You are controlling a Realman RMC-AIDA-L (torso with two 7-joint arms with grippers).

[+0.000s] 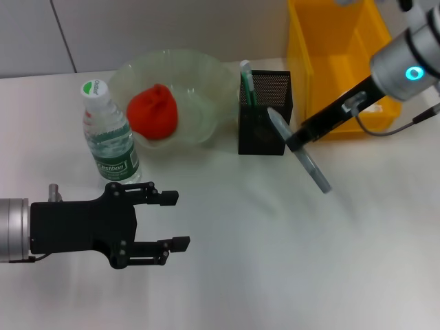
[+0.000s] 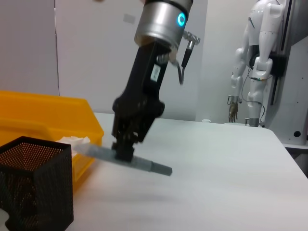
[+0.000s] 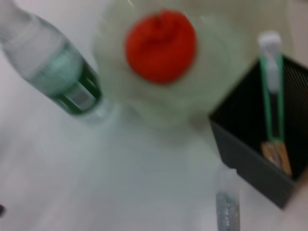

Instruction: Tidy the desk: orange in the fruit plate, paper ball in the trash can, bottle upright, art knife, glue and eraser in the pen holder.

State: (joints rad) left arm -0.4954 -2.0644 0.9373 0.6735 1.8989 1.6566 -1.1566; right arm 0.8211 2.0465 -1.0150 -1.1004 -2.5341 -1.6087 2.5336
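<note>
White counter (image 1: 275, 275), matte, carrying all items listed.

Fruit plate (image 1: 206, 75): translucent pale green bowl at the far side of the counter; holds the orange (image 1: 152, 111), which reads red-orange.

Bottle (image 1: 108, 136): clear plastic, green label, white cap; stands upright just beside the plate, on the robot's left of it.

Pen holder (image 1: 265, 127): black mesh box, just right of the plate; contains a green-and-white glue stick (image 1: 247, 84) standing on end. The right wrist view also shows a small tan item (image 3: 276, 155) at the holder's bottom; identity cannot be told.

Trash can (image 1: 330, 48): yellow bin behind and right of the pen holder; something white lies inside, seen in the left wrist view.

Art knife (image 1: 299, 150): grey, long, tilted, held off the counter just beside the pen holder's right wall.

Right gripper (image 1: 297, 142): jaws clamped around the art knife near its middle.

Left gripper (image 1: 175, 220): low over the near-left counter, below the bottle; jaws spread apart, holding nothing.
</note>
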